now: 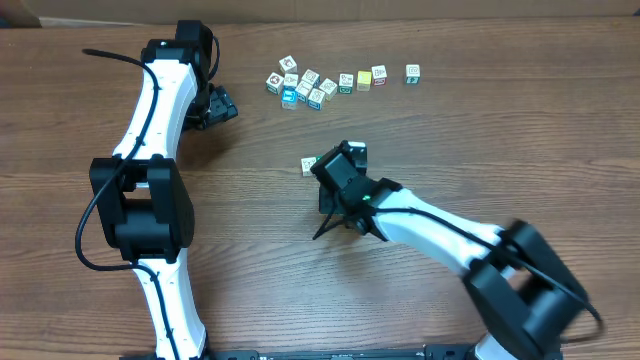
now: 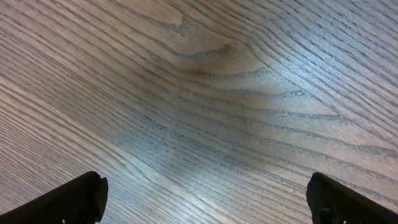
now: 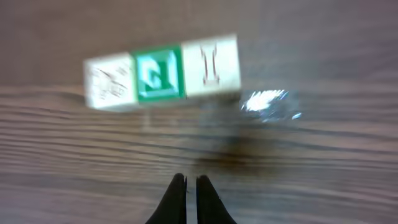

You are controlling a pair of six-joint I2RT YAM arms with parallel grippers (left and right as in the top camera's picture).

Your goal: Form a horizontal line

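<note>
**Overhead:** A cluster (image 1: 298, 85) of tiny cubes lies toward the far side of the table (image 1: 480, 130). A few loose cubes (image 1: 364, 79) trail off to the right of the cluster, the last one standing apart. Only one white end cube of the line (image 1: 309, 164) shows, below the cluster on the side nearer the arm bases. The rest of it is hidden under the right gripper (image 1: 338, 165), which hangs over it. From here I cannot tell how that gripper's jaws stand. The left gripper (image 1: 215, 105) sits to the left of the cluster, well apart from every cube.

**Left wrist:** The left gripper (image 2: 205, 196) is spread wide. One dark finger (image 2: 71, 200) is in each lower corner, with bare wood grain between them.

**Right wrist:** The picture is blurred. The right gripper (image 3: 187, 182) has its tips pressed together, metal to metal. The line (image 3: 163, 73) lies ahead of the tips and apart from them. Three of its cubes show, touching side by side: white, green, white. The row tilts slightly in the frame.
</note>
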